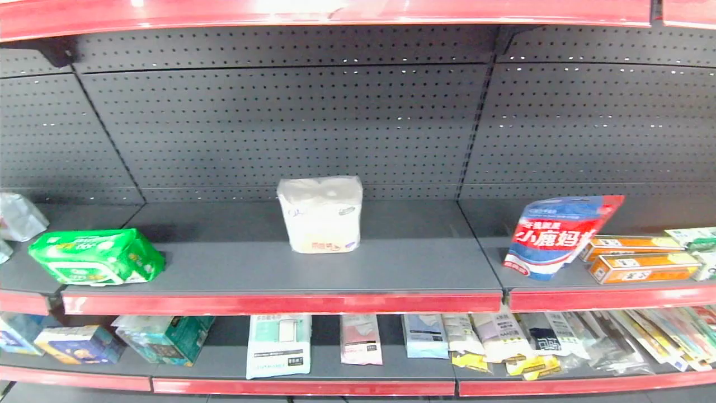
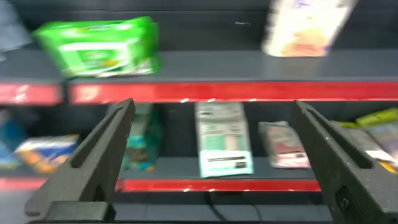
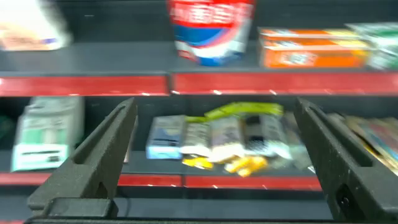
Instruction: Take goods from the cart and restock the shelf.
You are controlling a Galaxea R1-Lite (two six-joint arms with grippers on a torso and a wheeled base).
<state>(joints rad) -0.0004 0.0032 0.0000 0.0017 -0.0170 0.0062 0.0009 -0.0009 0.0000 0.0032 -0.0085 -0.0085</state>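
Observation:
A grey shelf (image 1: pixel 279 274) with a red front edge runs across the head view. On it stand a white tissue pack (image 1: pixel 320 214) in the middle, a green wipes pack (image 1: pixel 96 255) at the left and a red-and-blue pouch (image 1: pixel 556 235) at the right. My left gripper (image 2: pixel 214 158) is open and empty, facing the shelf front below the green wipes pack (image 2: pixel 96 46) and the white tissue pack (image 2: pixel 305 28). My right gripper (image 3: pixel 214 158) is open and empty too, facing the shelf below the red-and-blue pouch (image 3: pixel 211 31).
Orange boxes (image 1: pixel 640 260) lie at the right of the shelf. The lower shelf (image 1: pixel 302 386) holds several packets and boxes, among them a white-and-green packet (image 1: pixel 278 344). A pegboard back wall (image 1: pixel 279 123) rises behind. A red shelf edge (image 1: pixel 335 11) hangs overhead.

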